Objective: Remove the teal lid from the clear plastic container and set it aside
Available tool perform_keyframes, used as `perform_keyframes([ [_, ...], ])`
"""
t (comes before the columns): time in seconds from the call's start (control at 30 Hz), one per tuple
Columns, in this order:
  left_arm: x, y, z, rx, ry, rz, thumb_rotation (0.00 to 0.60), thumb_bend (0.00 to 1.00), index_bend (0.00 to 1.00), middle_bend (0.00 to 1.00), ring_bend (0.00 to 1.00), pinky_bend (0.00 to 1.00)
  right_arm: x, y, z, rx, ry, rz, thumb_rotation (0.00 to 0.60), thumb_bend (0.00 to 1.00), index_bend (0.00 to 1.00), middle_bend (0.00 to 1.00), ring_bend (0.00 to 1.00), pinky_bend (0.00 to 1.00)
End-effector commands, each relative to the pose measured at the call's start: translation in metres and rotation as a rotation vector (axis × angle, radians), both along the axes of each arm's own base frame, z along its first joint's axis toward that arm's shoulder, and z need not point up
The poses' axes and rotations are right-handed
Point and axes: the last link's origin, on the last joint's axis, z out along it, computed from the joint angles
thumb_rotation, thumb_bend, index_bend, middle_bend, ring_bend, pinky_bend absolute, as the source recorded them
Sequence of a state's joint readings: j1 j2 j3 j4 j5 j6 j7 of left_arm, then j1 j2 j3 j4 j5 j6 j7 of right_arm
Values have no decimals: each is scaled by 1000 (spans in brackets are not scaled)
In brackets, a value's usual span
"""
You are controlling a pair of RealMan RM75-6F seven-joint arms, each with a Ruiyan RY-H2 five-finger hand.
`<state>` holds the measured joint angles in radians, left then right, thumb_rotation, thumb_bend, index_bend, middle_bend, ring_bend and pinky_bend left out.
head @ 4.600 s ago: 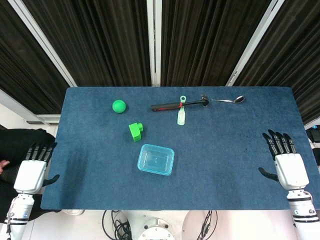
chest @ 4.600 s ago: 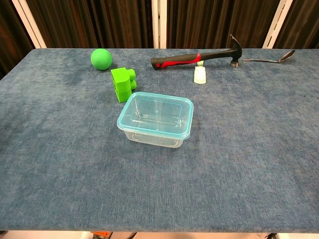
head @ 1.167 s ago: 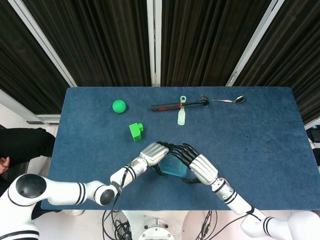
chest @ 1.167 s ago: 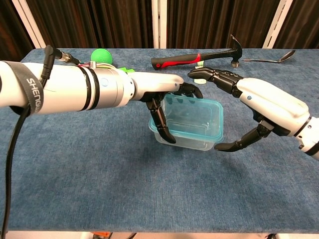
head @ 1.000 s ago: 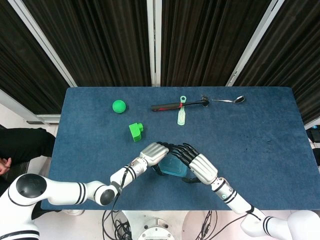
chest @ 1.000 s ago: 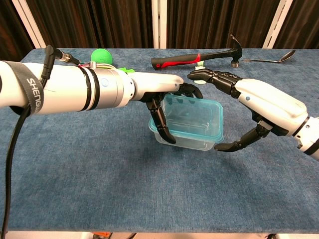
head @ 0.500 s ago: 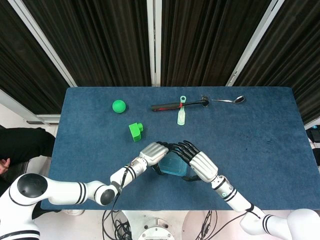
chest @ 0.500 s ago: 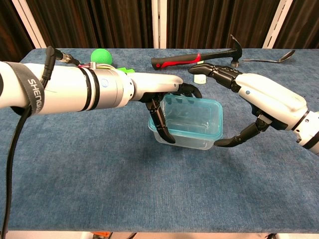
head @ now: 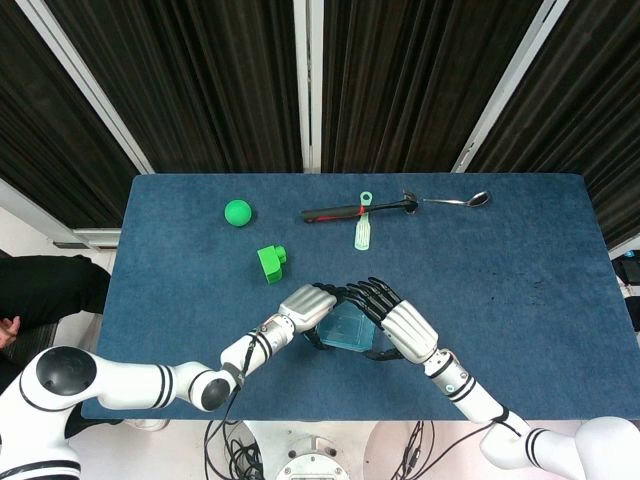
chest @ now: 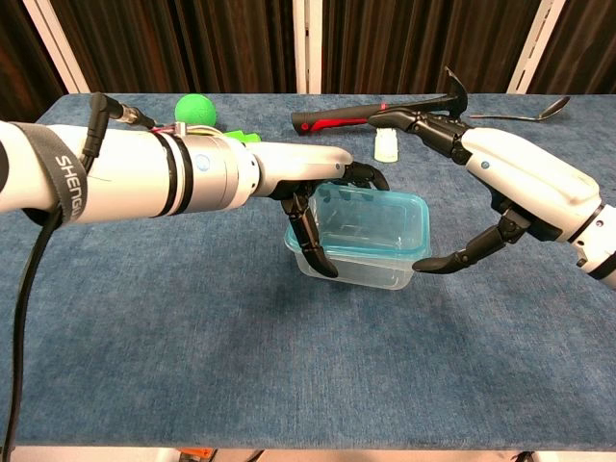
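The clear plastic container (chest: 352, 262) stands on the blue table with its teal lid (chest: 371, 223) on top. My left hand (chest: 303, 178) grips the container's left end, thumb down the near wall and fingers curled over the far rim. My right hand (chest: 520, 183) hovers spread over the container's right side, fingers (chest: 423, 123) raised well above the lid. Its thumb tip reaches the lid's near right corner; I cannot tell if it touches. From the head view both hands cover only the container's ends, left hand (head: 308, 303) and right hand (head: 405, 330).
Along the far side lie a green ball (chest: 195, 111), a black and red hammer (chest: 337, 117), a pale green tool (chest: 386, 146) and a spoon (chest: 534, 111). A green block (head: 270, 262) sits left of the container, behind my left arm.
Both hands came in from the table's sides to the container, which now sits further right. Over the last second my right hand's fingers rose higher above the lid; my left hand kept its grip.
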<state>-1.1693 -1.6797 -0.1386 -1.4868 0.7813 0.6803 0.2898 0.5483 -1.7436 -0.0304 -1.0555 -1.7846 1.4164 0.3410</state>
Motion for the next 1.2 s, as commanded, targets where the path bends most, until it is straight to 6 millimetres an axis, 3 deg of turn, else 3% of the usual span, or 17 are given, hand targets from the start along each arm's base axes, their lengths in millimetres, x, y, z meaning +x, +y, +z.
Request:
perform_keyframes([
  [0.03,0,0,0,-1,-3,-1,600,111,167,205,142,212,0,0,0,-5,-6,2,600,31,0,49,0,10],
  [0.13,2,-1,1,-12,-18,10,600,112,134,183,129,207,0,0,0,-16,-5,10,600,91,23,80,0,44],
  [0.27,2,-1,4,-21,-39,24,600,112,103,154,115,196,0,0,-2,-31,0,28,600,205,145,131,0,85],
  [0.47,1,-1,6,-33,-57,37,600,112,99,153,114,195,0,0,-3,-43,-10,42,600,271,270,167,11,104],
  [1.2,-3,-2,6,-40,-77,38,600,100,55,57,11,67,-3,1,-1,-61,-10,50,600,342,354,198,43,126],
])
